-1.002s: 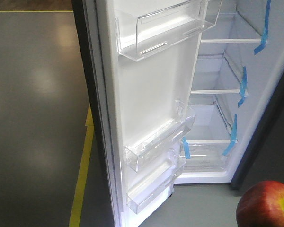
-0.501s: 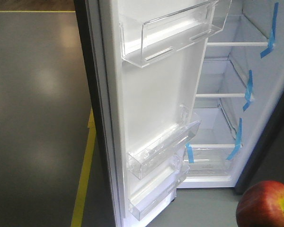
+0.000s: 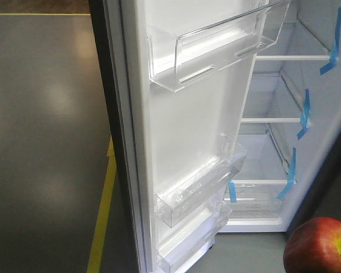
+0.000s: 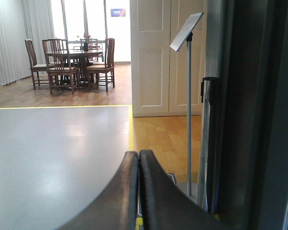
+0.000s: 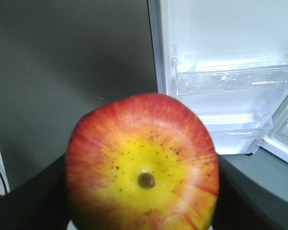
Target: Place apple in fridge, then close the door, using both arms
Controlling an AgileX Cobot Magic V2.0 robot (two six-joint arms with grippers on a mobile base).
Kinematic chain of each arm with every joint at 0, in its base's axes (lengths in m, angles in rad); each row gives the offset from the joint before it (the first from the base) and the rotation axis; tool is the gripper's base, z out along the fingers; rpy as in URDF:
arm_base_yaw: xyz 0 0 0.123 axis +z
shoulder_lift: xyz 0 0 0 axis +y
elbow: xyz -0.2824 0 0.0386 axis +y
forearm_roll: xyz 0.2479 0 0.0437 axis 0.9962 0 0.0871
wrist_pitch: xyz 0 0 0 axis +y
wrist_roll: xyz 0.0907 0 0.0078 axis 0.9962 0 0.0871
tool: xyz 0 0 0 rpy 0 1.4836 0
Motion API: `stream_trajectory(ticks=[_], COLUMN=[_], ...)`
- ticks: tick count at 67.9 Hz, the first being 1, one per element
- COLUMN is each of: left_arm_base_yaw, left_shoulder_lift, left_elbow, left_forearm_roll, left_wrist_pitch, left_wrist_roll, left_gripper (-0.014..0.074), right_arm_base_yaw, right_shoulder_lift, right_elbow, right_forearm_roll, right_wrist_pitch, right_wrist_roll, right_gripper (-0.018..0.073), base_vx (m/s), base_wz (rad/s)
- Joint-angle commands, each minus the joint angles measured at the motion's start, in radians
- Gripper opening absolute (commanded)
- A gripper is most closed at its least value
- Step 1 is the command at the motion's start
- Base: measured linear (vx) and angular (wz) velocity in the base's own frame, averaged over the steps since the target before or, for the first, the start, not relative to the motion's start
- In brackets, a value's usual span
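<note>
Two grippers noted. My left gripper (image 4: 138, 165) has jaws pressed together. My right gripper (image 5: 141, 208) pinches the apple (image 5: 141, 172), round, glossy red, yellow-streaked about the stem dimple, outside the fridge (image 3: 324, 131). Beyond: open door (image 3: 187, 125), white inside, with clear plastic bins (image 3: 216, 54); farther, white shelves (image 3: 270, 120) edged with blue tape (image 3: 304, 111).

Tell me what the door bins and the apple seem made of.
Door bins: clear glossy plastic, likely rigid; the white door shows through them and their edges catch light. Apple: smooth, slightly matte red-yellow skin with speckles; real fruit or a replica, I cannot tell.
</note>
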Motion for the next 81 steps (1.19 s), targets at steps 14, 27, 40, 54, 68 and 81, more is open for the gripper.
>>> stream_trajectory(ticks=[14,27,40,54,68,81], left_arm_base_yaw=[-0.001,-0.001,-0.001,-0.001,-0.001,-0.001], left_shoulder_lift=[-0.016,-0.016,-0.016,-0.016,-0.016,-0.016], left_elbow=[0.029,0.029,0.029,0.029,0.029,0.029], left_forearm_roll=[-0.004,-0.004,-0.004,-0.004,-0.004,-0.004], left_wrist_pitch=[-0.077,-0.077,-0.077,-0.077,-0.077,-0.077], left_wrist_roll=[-0.008,-0.008,-0.008,-0.008,-0.008,-0.008], left_gripper=[-0.0006,-0.0006,-0.0006,-0.0006,-0.0006,-0.0006], right_arm_base_yaw=[0.003,0.003,0.003,0.003,0.003,0.003], right_shoulder_lift=[0.003,0.003,0.003,0.003,0.003,0.003], right_elbow=[-0.026,-0.026,-0.026,-0.026,-0.026,-0.026], right_forearm_roll=[0.011,0.011,0.011,0.011,0.011,0.011], right_wrist_pitch=[-0.066,-0.066,-0.066,-0.066,-0.066,-0.066], right_wrist_roll=[0.000,0.000,0.000,0.000,0.000,0.000], right_gripper=[0.0212,0.0212,0.0212,0.0212,0.0212,0.0212], base_vx=[0.06,0.05,0.04,0.04,0.03,0.01], base_wz=[0.01,0.00,0.00,-0.01,-0.02,-0.04])
